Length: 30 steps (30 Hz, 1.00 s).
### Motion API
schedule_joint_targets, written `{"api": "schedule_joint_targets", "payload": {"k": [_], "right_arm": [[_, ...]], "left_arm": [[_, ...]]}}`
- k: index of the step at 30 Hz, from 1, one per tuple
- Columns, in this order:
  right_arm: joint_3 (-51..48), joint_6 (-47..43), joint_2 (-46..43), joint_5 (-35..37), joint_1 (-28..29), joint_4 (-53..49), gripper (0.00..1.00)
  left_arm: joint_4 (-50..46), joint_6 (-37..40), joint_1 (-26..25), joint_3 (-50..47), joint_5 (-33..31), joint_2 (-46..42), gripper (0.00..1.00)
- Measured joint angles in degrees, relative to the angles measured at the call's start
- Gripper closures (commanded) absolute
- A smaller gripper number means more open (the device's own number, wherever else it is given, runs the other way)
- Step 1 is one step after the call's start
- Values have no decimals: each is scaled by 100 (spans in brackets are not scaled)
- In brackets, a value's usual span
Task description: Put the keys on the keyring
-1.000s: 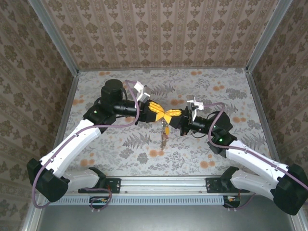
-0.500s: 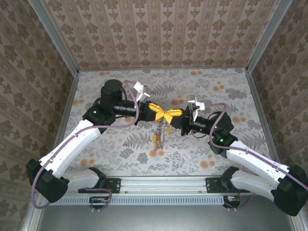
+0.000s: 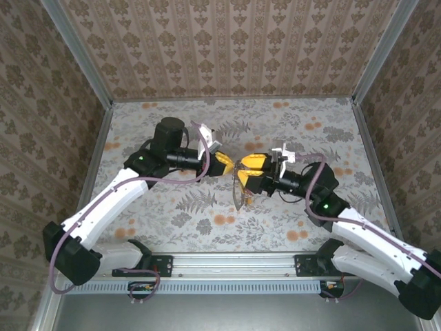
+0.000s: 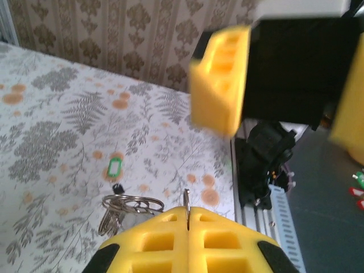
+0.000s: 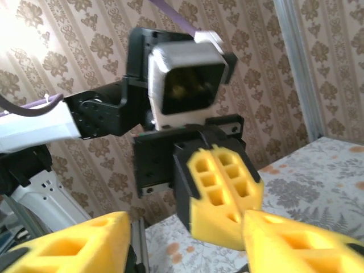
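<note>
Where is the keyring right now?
In the top view the keyring dangles over the table, just below the left gripper and right gripper. The left wrist view shows the left one pinching its wire.

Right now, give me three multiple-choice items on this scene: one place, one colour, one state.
1. Where is the keyring? A below the meeting gripper tips; B far-left corner; C on the front rail.
2. Colour of the small tag beyond the ring? A red; B green; C blue.
3. Which gripper is open? A left; B right; C both.
Key: A, it hangs from the left gripper, close to the right gripper. B, its rim is green in the left wrist view. B, its fingers stand apart, while the left pinches the ring's wire.
</note>
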Motion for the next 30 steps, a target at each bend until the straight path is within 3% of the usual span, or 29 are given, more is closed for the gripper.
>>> {"api": "schedule_joint_targets", "payload": {"k": [5, 10, 15, 18, 25, 30], "right_arm": [[-2, -166, -761, 304, -273, -1051, 26], [251, -151, -1075, 549, -1115, -2448, 25], [538, -85, -800, 636, -2212, -3515, 24], [542, -15, -549, 870, -2592, -4103, 24], [586, 20, 382, 1091, -2868, -5106, 28], [599, 2, 839, 1095, -3115, -5517, 29]], "left_arm": [[-605, 660, 94, 24, 417, 103, 100], [-1569, 1482, 90, 409, 1239, 15, 100], [-1589, 1797, -42, 651, 1773, -302, 100], [-1534, 1849, -122, 848, 1947, -369, 100], [-1502, 1862, -140, 1010, 1996, -151, 100], [-837, 1390, -55, 562, 1906, -72, 100]]}}
